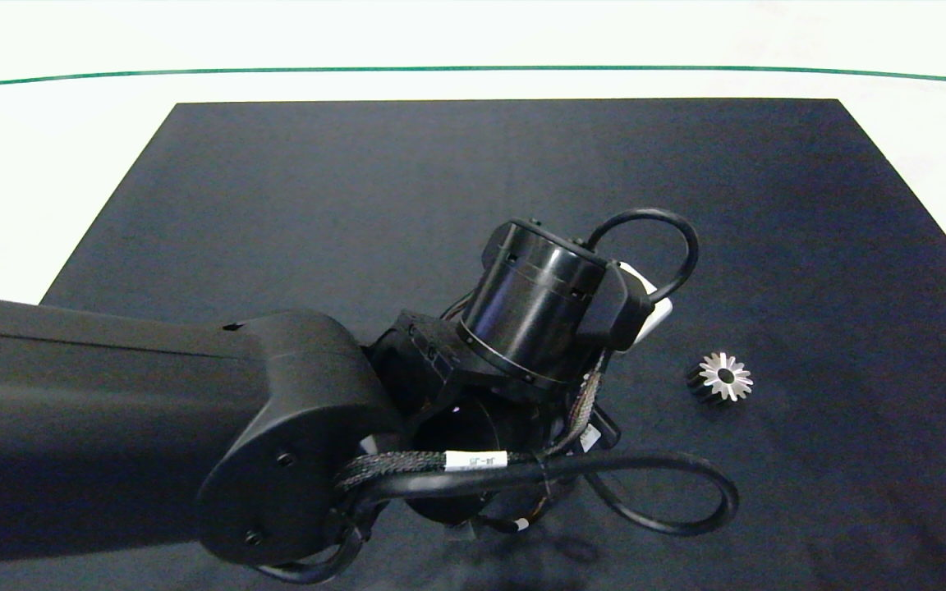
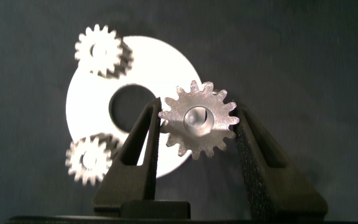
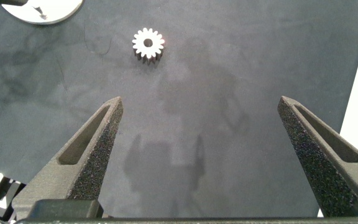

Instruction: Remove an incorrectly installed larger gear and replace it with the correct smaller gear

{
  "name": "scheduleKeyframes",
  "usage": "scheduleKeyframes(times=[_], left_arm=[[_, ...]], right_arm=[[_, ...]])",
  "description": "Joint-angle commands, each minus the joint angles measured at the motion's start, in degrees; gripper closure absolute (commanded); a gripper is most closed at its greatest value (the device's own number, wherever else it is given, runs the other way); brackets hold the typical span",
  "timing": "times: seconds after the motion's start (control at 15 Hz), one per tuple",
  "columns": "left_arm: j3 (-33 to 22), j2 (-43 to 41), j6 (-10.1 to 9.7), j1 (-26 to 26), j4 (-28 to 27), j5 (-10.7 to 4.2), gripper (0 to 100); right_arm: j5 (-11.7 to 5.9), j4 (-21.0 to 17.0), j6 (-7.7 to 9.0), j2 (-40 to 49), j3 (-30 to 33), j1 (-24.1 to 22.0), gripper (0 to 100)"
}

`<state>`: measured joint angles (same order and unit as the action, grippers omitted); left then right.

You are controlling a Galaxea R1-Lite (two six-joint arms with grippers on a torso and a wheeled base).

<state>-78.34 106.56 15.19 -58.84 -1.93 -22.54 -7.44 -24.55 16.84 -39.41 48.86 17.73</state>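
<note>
The left arm [image 1: 153,427] reaches in from the left across the dark mat [image 1: 440,164] and fills the near middle of the head view, its wrist pointing down so that it hides the work below it. In the left wrist view the left gripper [image 2: 197,134] is clamped on the smaller gear [image 2: 199,119], a short-toothed silver spur gear with a round centre hole, gripped at its toothed rim between the two fingers [image 2: 138,149]. The gear is held over the edge of a white round disc [image 2: 98,81] that lies flat on the mat and has a dark round hole [image 2: 129,106] at its centre; whether the gear touches the disc cannot be told. Two lookalike spur gears sit at the disc's rim, one [image 2: 101,50] at one side and the other [image 2: 89,160] at the opposite side, both well apart from the held gear. The larger gear [image 1: 723,377], star-like with long pointed teeth and a dark centre hole, lies alone on the mat to the right of the left wrist, clear of the disc. The right wrist view shows the same gear [image 3: 148,43] some way beyond the right gripper [image 3: 201,146], whose fingers are spread wide apart with nothing between them above bare mat.
</note>
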Motion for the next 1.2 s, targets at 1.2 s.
scheduleKeyframes(times=[1.2], left_arm=[[-0.68, 4.45, 0.81, 1.8, 0.08, -0.14, 84]], right_arm=[[0.23, -0.15, -1.19, 1.09, -2.28, 0.2, 0]])
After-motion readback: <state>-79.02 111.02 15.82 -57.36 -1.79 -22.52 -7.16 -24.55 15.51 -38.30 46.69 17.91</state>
